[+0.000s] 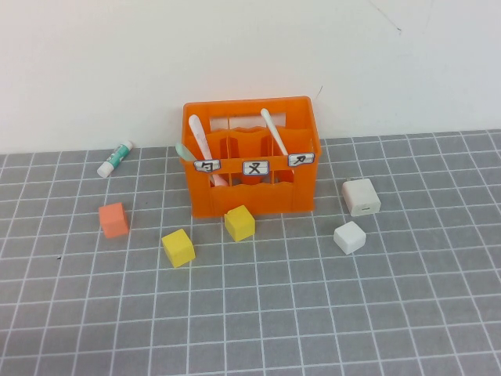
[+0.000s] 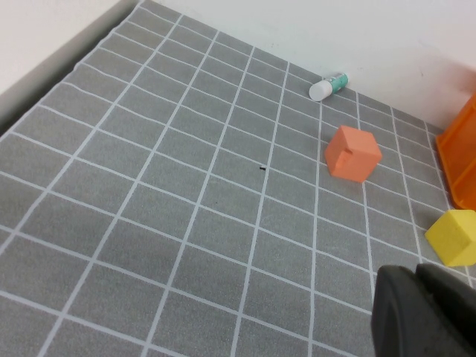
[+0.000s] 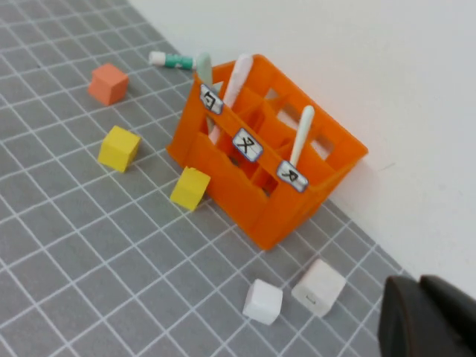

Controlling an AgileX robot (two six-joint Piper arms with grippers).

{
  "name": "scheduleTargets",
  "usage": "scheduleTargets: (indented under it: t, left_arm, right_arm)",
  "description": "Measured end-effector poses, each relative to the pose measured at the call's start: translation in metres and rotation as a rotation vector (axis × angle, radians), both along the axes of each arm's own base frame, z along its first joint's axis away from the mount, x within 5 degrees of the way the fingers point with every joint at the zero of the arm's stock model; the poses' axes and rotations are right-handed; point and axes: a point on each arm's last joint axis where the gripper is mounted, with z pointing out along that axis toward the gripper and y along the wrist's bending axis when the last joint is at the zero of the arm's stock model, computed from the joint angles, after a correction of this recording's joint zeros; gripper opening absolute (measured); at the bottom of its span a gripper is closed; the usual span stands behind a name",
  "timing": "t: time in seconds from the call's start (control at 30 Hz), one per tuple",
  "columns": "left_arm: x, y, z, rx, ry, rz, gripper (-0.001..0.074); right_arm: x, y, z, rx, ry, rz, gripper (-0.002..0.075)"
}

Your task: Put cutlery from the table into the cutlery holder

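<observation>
High view: cutlery holder [image 1: 250, 168] on the table [image 1: 313, 313] holds all three utensils [image 1: 202, 141]; left gripper [image 2: 428, 312] and right gripper [image 3: 431, 320], both closed and empty, hang clear.

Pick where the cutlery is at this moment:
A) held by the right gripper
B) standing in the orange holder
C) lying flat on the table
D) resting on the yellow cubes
B: three utensil handles stick up out of the cutlery holder, none left on the table.
</observation>
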Motion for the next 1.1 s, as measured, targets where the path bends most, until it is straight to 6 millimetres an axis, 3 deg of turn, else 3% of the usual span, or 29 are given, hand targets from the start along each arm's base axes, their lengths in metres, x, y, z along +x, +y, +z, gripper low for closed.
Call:
scheduleTargets:
  t: [0.2, 0.47, 0.67, 0.87, 1.1]
  left_arm:
    - [0.0, 0.0, 0.0, 0.0, 0.0, 0.0, -0.0001]
    - [0.0, 0.0, 0.0, -0.002, 0.0, 0.001, -0.0001]
    - [0.0, 0.0, 0.0, -0.002, 0.0, 0.001, -0.0001]
    - [0.0, 0.0, 0.0, -0.002, 0.0, 0.001, -0.0001]
    - [0.0, 0.0, 0.0, -0.002, 0.0, 0.001, -0.0001]
  right_arm:
    - [-0.031, -0.031, -0.032, 0.086, -0.032, -0.033, -0.0001]
    - [-0.046, -0.044, -0.091, 0.262, -0.115, -0.067, -0.0001]
    - [-0.052, -0.062, -0.133, 0.368, -0.118, -0.292, -0.0002]
    - [-0.051, -0.075, -0.154, 0.474, -0.122, -0.584, -0.0002]
    - [-0.051, -0.084, -0.177, 0.462, -0.167, -0.724, -0.0002]
